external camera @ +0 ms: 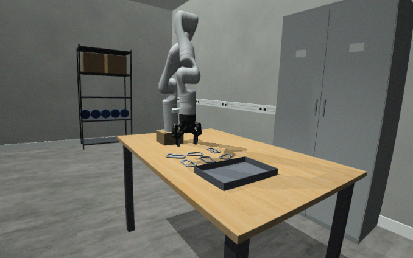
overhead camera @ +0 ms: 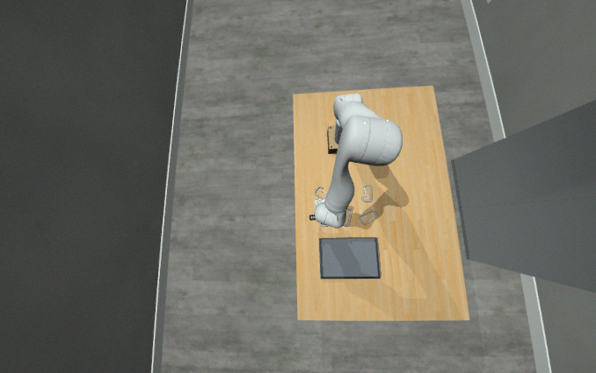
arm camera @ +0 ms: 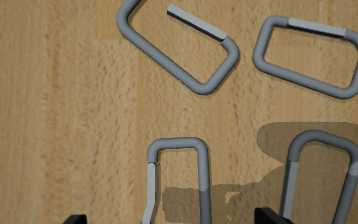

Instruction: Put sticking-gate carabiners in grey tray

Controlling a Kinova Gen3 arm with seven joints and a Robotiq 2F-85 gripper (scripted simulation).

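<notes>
Grey carabiners, six (external camera: 189,163), lie outside one tray (overhead camera: 321,259) (external camera: 209,179); one hand (external camera: 187,144), spread wide.

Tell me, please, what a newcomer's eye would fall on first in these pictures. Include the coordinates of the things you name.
Probably the pale robot arm (overhead camera: 371,141) (external camera: 186,61), rising over the wooden table with its black gripper (external camera: 187,144) open above the table. Next might come the grey tray (overhead camera: 349,278) (external camera: 223,186), in front of six scattered carabiners, and the tall grey cabinet (overhead camera: 527,193) (external camera: 350,106) behind the table.
</notes>
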